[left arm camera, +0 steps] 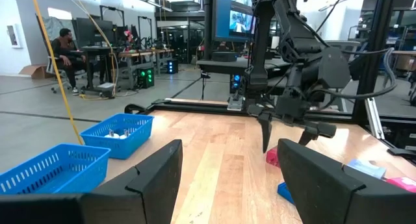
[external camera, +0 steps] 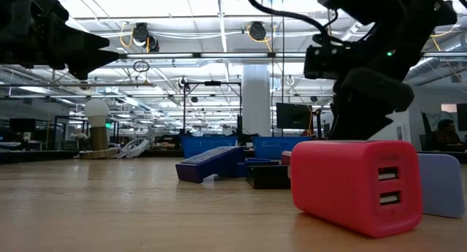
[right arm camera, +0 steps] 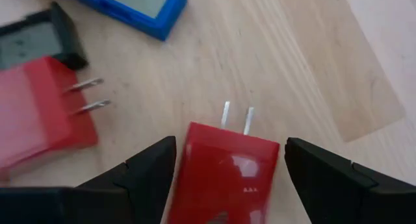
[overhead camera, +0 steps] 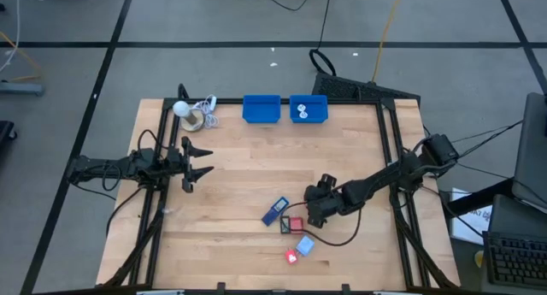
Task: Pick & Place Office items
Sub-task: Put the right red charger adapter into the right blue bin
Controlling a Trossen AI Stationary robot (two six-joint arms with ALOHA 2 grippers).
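Right end effector over red charger

Near front-centre of wooden table (overhead camera: 256,175): right end effector (right arm camera: 224,169) spread wide, straddling red plastic two-prong charger block (right arm camera: 224,169), not pinching. Beside dark blue flat rectangle (overhead camera: 274,211). Left end effector (overhead camera: 195,164) spread, idle at left.

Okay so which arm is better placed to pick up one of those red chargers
The right. Its tool hangs open beside the office items, with a red charger between its fingers in the wrist view. The left tool waits open far across the table.
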